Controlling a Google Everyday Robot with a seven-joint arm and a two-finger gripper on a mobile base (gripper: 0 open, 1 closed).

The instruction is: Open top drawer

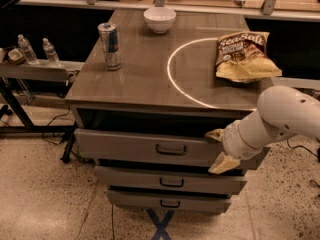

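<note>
The top drawer (125,145) is the widest grey wood-grain front, just under the cabinet top, with a dark gap above it. Its small dark loop handle (171,150) sits at centre. My gripper (218,149) is in front of the right part of this drawer front, to the right of the handle and apart from it. Its two tan fingers (223,163) are spread, one high and one low, with the drawer front's top edge between them. The white arm (280,116) comes in from the right.
Two shorter drawers (170,181) sit below. On the cabinet top (145,79) are a can (109,46), a white bowl (159,19) and a chip bag (243,55). A side shelf with bottles (35,51) stands left.
</note>
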